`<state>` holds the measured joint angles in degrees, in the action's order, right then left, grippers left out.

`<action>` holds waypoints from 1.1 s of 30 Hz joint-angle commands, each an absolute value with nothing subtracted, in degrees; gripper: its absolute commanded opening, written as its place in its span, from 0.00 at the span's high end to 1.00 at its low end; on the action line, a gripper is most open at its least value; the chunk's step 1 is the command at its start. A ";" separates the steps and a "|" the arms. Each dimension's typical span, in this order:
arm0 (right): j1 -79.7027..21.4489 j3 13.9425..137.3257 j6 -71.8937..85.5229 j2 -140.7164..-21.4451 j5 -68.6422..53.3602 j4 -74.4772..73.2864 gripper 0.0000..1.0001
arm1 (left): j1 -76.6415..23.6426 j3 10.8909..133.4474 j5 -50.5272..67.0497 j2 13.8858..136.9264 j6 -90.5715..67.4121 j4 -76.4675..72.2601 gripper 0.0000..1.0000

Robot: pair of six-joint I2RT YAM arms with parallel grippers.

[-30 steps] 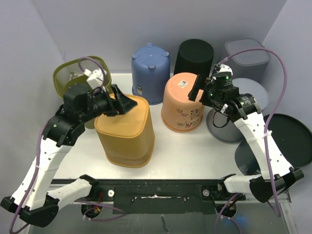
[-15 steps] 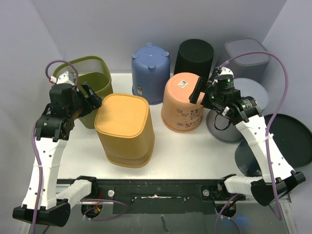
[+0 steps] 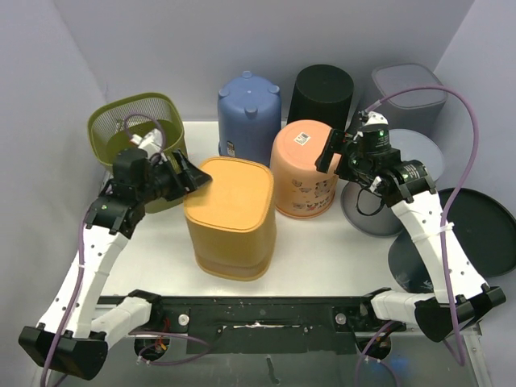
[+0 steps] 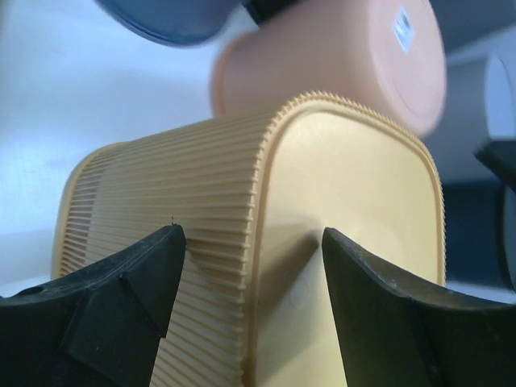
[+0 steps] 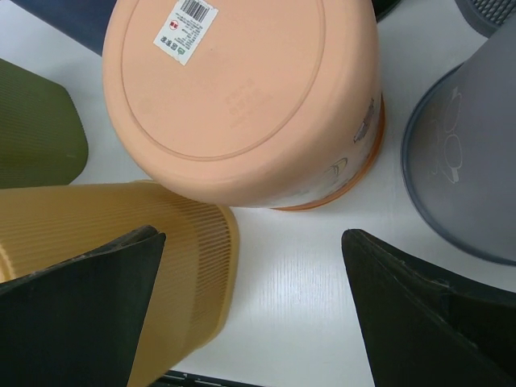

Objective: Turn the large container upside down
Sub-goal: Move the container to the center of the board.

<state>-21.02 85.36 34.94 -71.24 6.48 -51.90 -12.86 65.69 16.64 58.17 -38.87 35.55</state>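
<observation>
The large container is a yellow-orange ribbed basket [image 3: 232,214] standing bottom up in the middle of the white table. My left gripper [image 3: 196,174] is open at its upper left edge, one finger beside the ribbed wall and one over the flat bottom, as the left wrist view shows [image 4: 251,242]. The basket fills that view [image 4: 355,185]. My right gripper [image 3: 330,153] is open and empty, held above the peach bucket [image 3: 302,165]. In the right wrist view [image 5: 251,242] the basket [image 5: 105,234] is at the lower left.
The peach bucket [image 5: 242,97] stands bottom up, close to the basket's right side. An olive mesh basket [image 3: 133,129] is at the far left. A blue bucket [image 3: 248,117], a black one [image 3: 321,93] and grey bins [image 3: 407,95] line the back. Dark round lids [image 3: 476,230] lie at the right.
The yellow-orange basket has shifted right, closer to the peach bucket. My left gripper drew back left off it, then came back to its upper left edge. The right arm has barely moved.
</observation>
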 commanded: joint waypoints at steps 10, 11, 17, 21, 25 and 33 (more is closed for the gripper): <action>-20.58 85.83 36.57 -69.38 5.10 -49.82 0.01 | -37.69 62.64 17.93 63.64 -46.88 17.24 0.33; -20.62 86.01 36.56 -69.48 5.10 -49.83 0.01 | -39.56 62.74 17.07 64.35 -46.67 16.70 0.33; -20.58 87.50 36.73 -69.61 5.83 -49.18 0.01 | -47.30 65.13 15.44 71.11 -46.64 8.74 0.34; -20.58 88.33 36.91 -68.44 8.58 -49.14 0.01 | -50.08 71.21 17.17 78.15 -44.37 6.91 0.34; -20.49 88.71 36.78 -67.38 10.93 -49.34 0.02 | -51.42 75.65 21.28 83.17 -43.77 4.51 0.34; -20.50 88.32 36.13 -65.64 11.16 -47.69 0.02 | -49.09 83.59 17.83 80.01 -37.48 12.60 0.34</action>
